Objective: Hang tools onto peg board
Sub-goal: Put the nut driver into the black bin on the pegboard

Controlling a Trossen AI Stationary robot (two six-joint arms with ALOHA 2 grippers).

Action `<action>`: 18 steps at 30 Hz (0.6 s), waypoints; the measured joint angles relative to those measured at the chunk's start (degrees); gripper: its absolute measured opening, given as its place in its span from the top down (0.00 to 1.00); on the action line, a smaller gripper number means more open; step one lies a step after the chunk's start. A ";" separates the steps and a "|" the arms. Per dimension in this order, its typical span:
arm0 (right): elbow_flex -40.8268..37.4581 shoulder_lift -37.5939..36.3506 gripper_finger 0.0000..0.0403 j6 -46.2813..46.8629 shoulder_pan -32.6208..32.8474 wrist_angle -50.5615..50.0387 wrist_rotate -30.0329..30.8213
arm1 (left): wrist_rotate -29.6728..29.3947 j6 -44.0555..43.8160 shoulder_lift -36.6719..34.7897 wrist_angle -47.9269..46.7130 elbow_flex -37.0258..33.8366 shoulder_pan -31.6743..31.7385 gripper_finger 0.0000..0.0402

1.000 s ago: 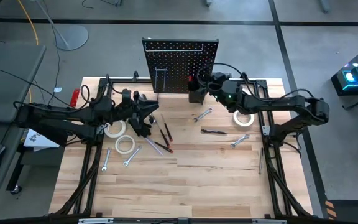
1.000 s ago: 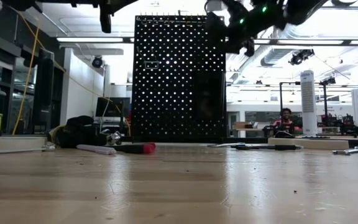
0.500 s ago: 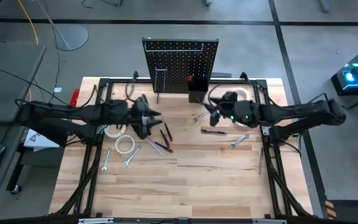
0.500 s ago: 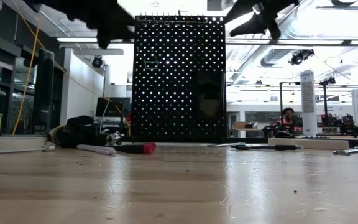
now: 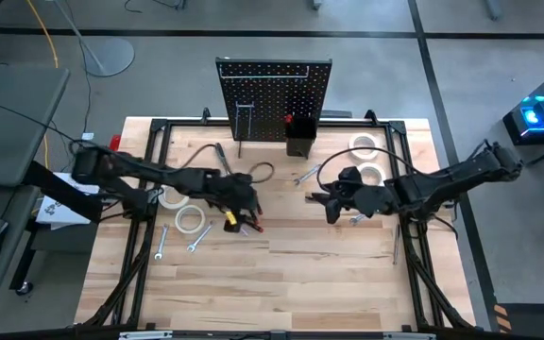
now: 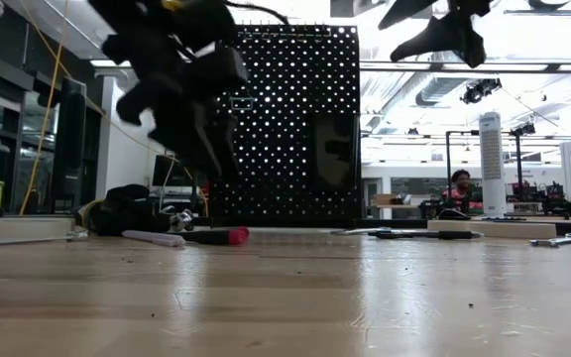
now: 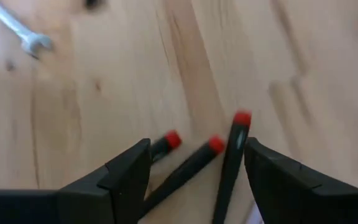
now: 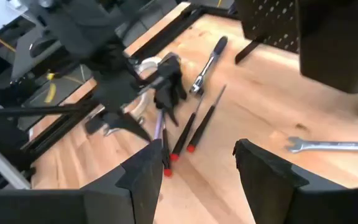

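Left gripper [image 7: 191, 171] is hanging low over the screwdrivers [image 7: 225, 165] on the wooden table [image 5: 329, 274], fingers spread wide with nothing between them but air. Its own wrist view is the only one that shows this properly: three slim dark shafts with red tips fanned out between the two fingers, not touched by either. From the high view the same gripper [image 5: 237, 210] just hides most of that cluster, so you only get a bit of red poking out.

Right gripper [image 5: 331, 204] hovers over the right half of the table, fingers apart, holding nothing. Its wrist view catches the screwdrivers from the other side, lying flat with their long axes running roughly toward the board.

Near the left gripper lie two white tape rolls [image 5: 189, 219] and a couple of silver wrenches [image 5: 199, 238]. More wrenches [image 5: 365, 214] and two tape rolls [image 5: 364, 144] sit on the right side.

Farthest back, the peg board [image 5: 274, 97] stands upright at the table's rear edge, black and full of holes, with a small black bin [image 5: 298, 144] at its lower right. The low view shows the board [image 6: 285, 124] face on, which the overhead doesn't.
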 joint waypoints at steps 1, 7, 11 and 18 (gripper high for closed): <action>0.00 0.00 0.52 0.53 0.39 -0.05 -0.01 | -0.70 1.93 1.39 -2.05 1.36 0.00 0.40; 0.00 0.00 0.52 1.44 1.68 -0.31 0.03 | -5.15 9.39 5.92 -10.64 5.53 0.03 0.40; 0.00 0.00 0.52 1.84 1.73 -0.47 0.03 | -6.29 14.67 7.35 -10.06 5.67 0.04 0.41; 0.00 0.00 0.52 1.84 1.73 -0.44 0.01 | -7.01 20.71 11.28 -10.15 5.67 -0.02 0.46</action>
